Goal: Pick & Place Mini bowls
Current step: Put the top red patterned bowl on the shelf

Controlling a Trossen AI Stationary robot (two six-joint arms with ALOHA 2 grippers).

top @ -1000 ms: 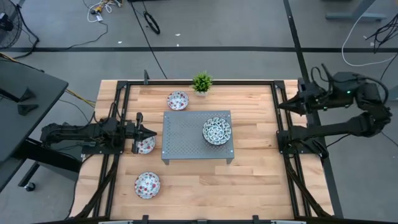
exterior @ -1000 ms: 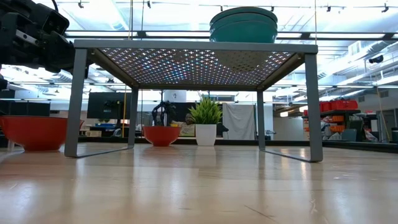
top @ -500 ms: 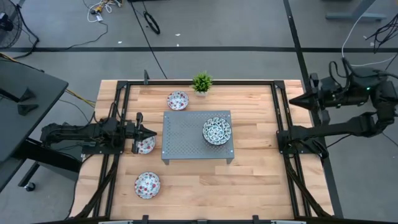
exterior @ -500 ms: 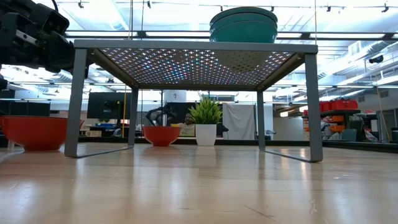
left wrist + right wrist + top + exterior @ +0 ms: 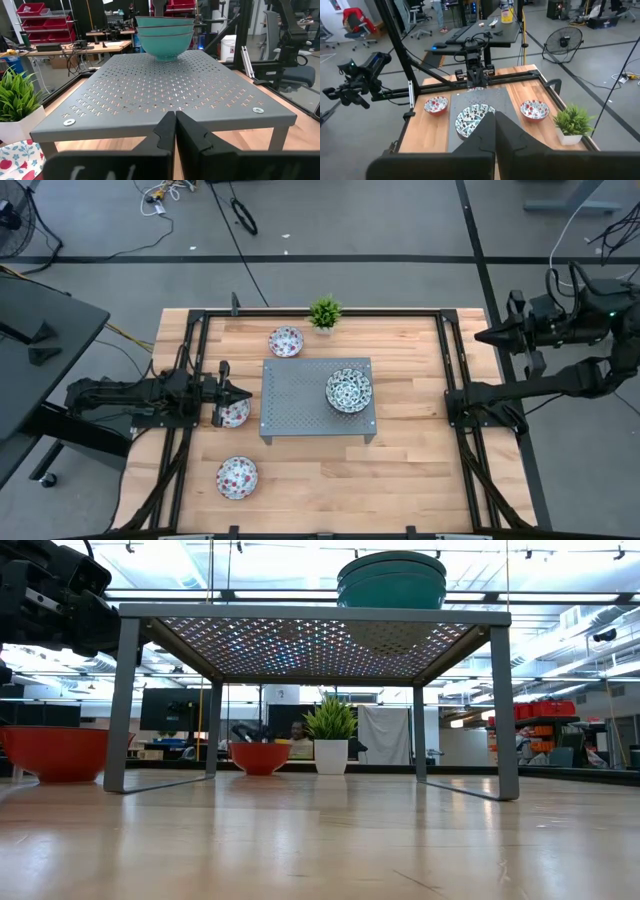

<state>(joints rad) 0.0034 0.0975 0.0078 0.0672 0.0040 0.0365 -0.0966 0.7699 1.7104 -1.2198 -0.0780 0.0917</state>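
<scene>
A stack of blue-green patterned mini bowls (image 5: 348, 390) stands on the grey perforated rack (image 5: 300, 405); it also shows in the left wrist view (image 5: 165, 35). Three red-spotted mini bowls rest on the wooden table: one at the far side (image 5: 286, 341), one left of the rack (image 5: 233, 414), one toward the near edge (image 5: 237, 477). My left gripper (image 5: 240, 392) is shut and empty. It hovers at rack height over the far rim of the middle red bowl, pointing at the rack (image 5: 175, 117). My right gripper (image 5: 480, 337) is shut and empty, raised with its fingertips just inside the table's right edge (image 5: 494, 116).
A small green potted plant (image 5: 325, 311) stands at the far edge, beside the far red bowl. Black frame rails (image 5: 455, 380) run along the table's left and right sides. Bare wood lies right of the rack and along the near edge.
My right gripper has drawn back from over the right rail toward the table's right edge, staying shut. My left gripper and all the bowls have kept still.
</scene>
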